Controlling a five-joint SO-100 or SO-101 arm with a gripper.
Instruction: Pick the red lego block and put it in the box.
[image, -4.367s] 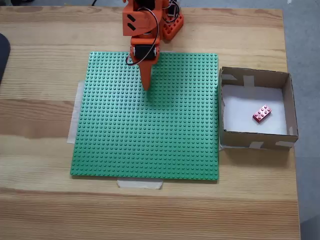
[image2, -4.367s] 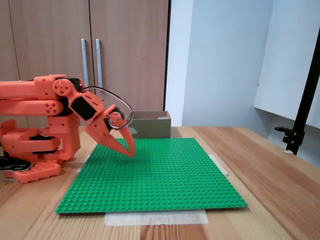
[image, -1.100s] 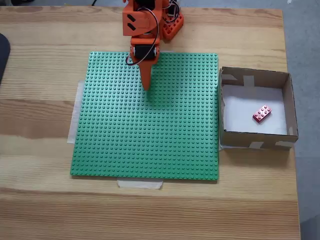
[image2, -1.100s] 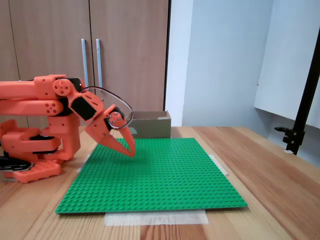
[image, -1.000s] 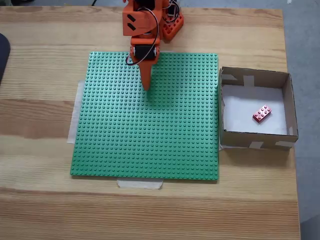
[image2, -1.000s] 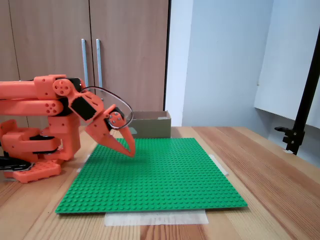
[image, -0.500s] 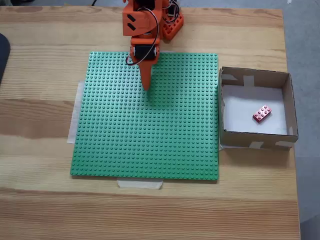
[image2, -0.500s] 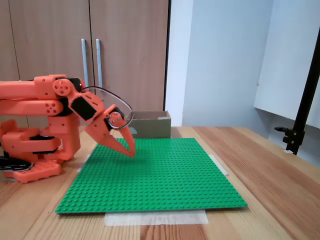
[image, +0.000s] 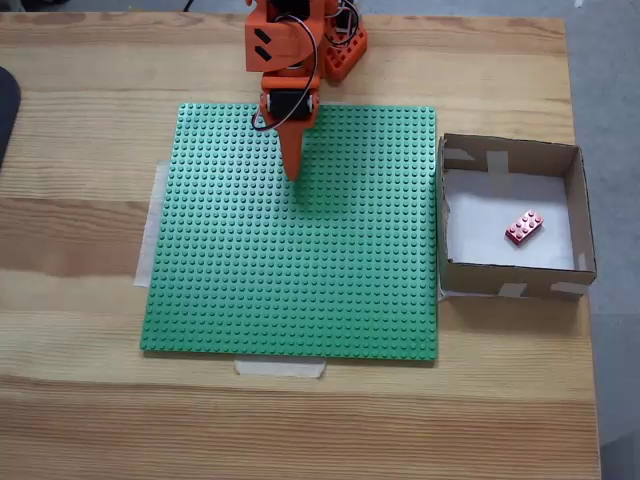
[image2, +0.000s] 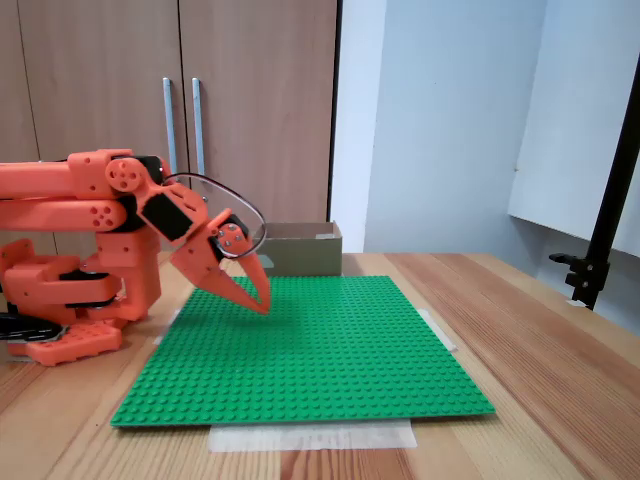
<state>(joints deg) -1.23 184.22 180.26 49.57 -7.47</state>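
The red lego block (image: 524, 227) lies on the white floor of the box (image: 572, 200), a shallow brown cardboard square at the right of the green baseplate in a fixed view. From the side, the box (image2: 300, 248) shows behind the baseplate, its inside hidden. My orange gripper (image: 293, 176) hangs folded over the far part of the baseplate, well left of the box, jaws shut with nothing between them. In the side view the gripper (image2: 264, 306) points down, just above the studs.
A large green studded baseplate (image: 300, 260) is taped to the wooden table (image: 80, 300). My arm's orange base (image2: 60, 310) stands at the baseplate's far edge. A black stand (image2: 600, 230) rises at the right in the side view. A dark object (image: 5, 110) sits at the left edge.
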